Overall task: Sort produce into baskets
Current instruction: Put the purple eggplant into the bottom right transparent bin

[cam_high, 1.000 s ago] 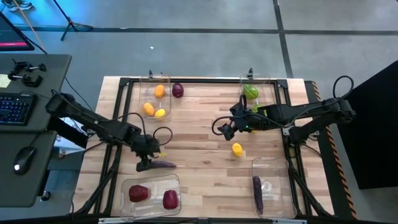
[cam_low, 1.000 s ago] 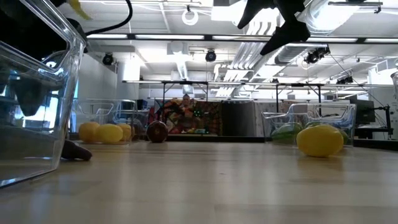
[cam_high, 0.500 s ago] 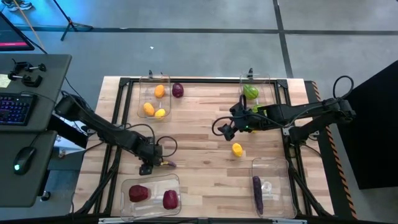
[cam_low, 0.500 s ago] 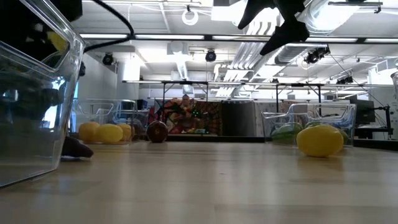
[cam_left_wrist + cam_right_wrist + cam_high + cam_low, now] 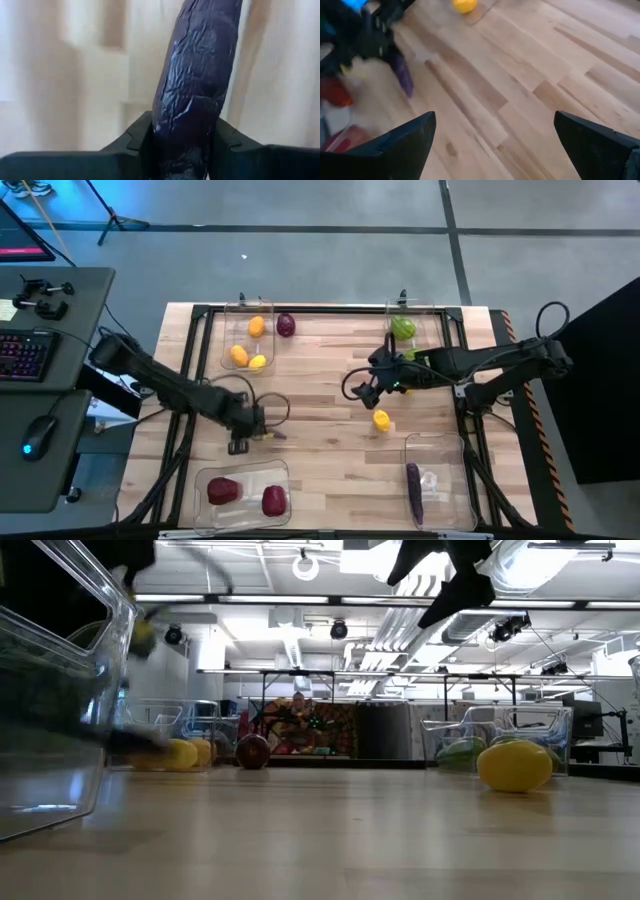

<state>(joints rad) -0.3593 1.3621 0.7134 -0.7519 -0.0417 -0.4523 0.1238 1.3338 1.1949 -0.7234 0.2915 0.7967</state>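
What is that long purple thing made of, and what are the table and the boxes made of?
The purple thing looks like soft rubbery plastic, probably a toy: shiny, wrinkled, cracked skin between the left gripper's fingers. The table looks like pale wood, with plank lines and grain. The boxes look like clear hard plastic.

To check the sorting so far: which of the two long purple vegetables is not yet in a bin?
The purple vegetable gripped between the left gripper's fingers, over the bare wood. The other purple one lies inside the clear bin at the table's near right corner.
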